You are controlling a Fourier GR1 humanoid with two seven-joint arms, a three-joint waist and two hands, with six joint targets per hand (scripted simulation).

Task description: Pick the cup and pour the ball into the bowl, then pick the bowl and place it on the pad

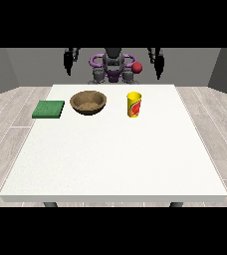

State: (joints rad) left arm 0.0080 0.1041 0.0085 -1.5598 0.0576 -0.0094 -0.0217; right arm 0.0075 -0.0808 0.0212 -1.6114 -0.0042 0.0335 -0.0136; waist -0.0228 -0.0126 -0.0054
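Observation:
A yellow cup (134,104) with a red mark stands upright on the white table (115,159), right of centre at the far side. Its inside is hidden, and a red ball shows in the air above it. A brown wooden bowl (88,102) sits to the cup's left, and a flat green pad (49,109) lies further left near the table's edge. The hand at the view's left (69,61) hangs above and behind the table's far edge with its fingers straight down. The hand at the view's right (158,62) hangs the same way, well behind the cup. Neither hand holds anything.
The robot's torso (113,67) stands behind the table's far edge, with the red ball in the air in front of it. Grey plank floor surrounds the table. The near half of the tabletop is bare white surface.

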